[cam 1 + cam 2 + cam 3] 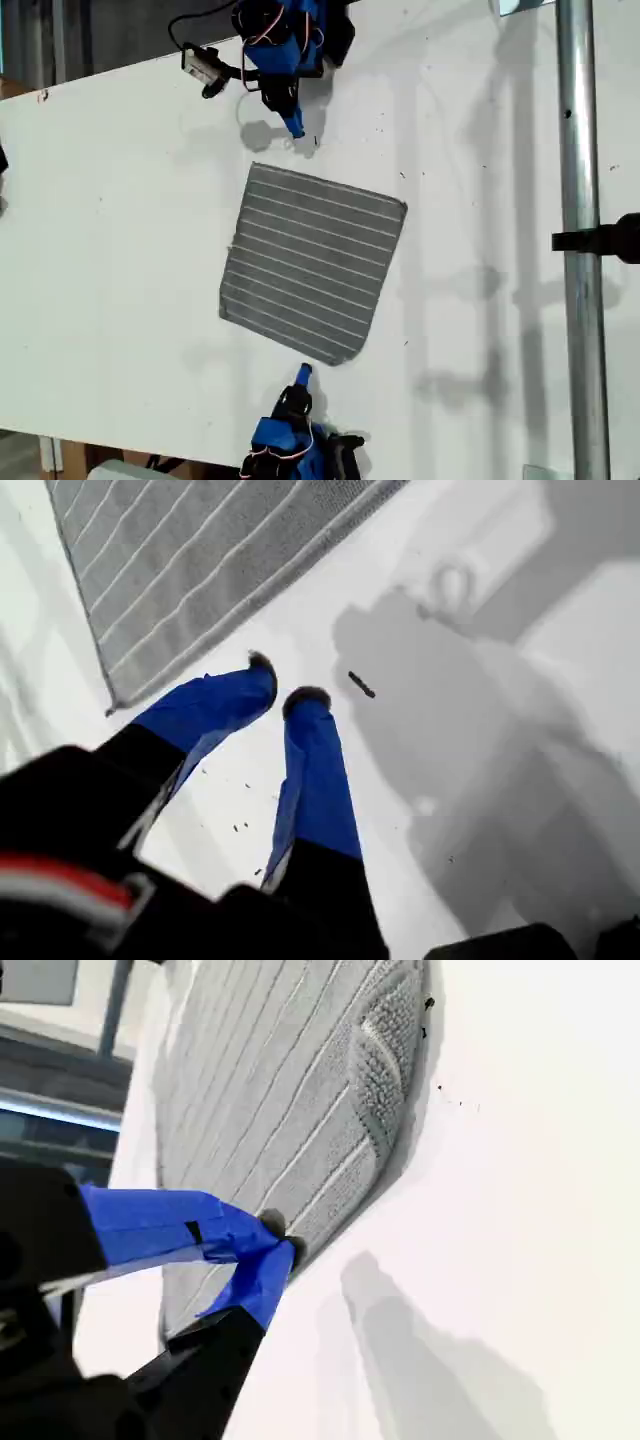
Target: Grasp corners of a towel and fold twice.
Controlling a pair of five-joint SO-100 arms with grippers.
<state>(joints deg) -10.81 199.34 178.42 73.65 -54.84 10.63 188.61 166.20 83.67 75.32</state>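
The towel [312, 263] lies flat and unfolded mid-table [120, 250], between the 2 arms. My first claw [282, 686], slightly parted and empty, hangs over bare table just beside a towel corner [112, 706]. My second claw [280, 1240], tips together and gripping nothing, sits at the towel's edge

Both arms blue plastic, black motor blocks, thin red-white wires; gripper fingers [315, 770] blue, dark-tipped.
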